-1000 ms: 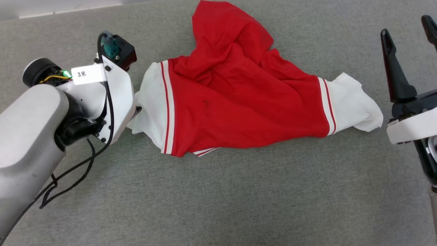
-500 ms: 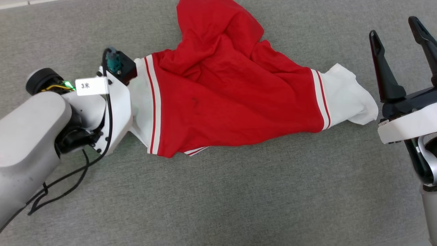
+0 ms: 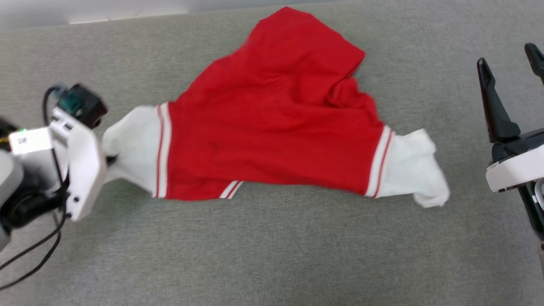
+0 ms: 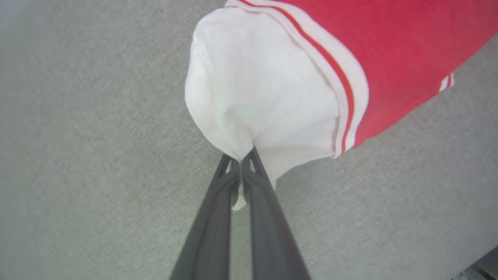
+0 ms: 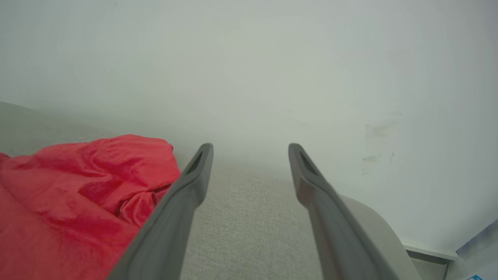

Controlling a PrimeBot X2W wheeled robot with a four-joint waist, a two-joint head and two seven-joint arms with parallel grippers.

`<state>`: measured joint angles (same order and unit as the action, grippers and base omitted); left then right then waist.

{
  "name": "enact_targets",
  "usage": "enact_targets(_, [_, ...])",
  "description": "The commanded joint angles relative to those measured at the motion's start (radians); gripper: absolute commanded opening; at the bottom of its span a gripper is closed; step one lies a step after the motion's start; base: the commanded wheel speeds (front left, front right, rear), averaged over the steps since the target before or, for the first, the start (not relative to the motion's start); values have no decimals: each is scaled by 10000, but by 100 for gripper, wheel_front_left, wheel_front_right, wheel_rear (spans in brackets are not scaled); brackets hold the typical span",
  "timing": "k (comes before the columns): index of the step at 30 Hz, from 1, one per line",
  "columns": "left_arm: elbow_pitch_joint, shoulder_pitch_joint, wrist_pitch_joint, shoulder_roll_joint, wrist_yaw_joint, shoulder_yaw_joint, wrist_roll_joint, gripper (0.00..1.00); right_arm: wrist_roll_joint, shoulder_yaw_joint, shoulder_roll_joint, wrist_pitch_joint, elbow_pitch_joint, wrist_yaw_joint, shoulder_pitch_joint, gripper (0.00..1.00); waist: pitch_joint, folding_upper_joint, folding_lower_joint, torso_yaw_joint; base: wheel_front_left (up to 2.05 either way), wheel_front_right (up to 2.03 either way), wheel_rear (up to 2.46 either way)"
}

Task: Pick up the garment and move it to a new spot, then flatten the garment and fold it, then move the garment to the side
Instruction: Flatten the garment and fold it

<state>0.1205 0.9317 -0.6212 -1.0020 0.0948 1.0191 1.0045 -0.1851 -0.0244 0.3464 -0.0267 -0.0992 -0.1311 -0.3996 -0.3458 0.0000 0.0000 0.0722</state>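
Shirt (image 3: 272,140) lies crumpled on grey mat (image 3: 255,255), left gripper (image 4: 241,157) pinched onto its white sleeve (image 4: 256,85), likely for dragging elsewhere; right gripper (image 3: 508,57) spread wide, empty.

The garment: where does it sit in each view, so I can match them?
Head view: garment stretched across the middle.
Left wrist view: upper right, its white sleeve pinched in the shut left gripper.
Right wrist view: lower left, beside the open right gripper.
Shared landmark: the grey surface.

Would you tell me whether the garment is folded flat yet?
Not folded: the garment lies crumpled, its red body bunched in wrinkles.
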Motion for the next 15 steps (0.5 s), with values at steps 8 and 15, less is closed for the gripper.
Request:
enact_targets(8, [941, -1056, 265, -330, -444, 50, 611, 0, -41, -116, 102, -172, -111, 7, 0, 100, -156, 0, 0, 32, 0, 0, 0])
enact_targets(15, [1865, -1171, 863, 294, -379, -71, 870, 100, -62, -87, 182, -264, 35, 7, 224, 100, 90, 0, 0, 12, 0, 0, 0])
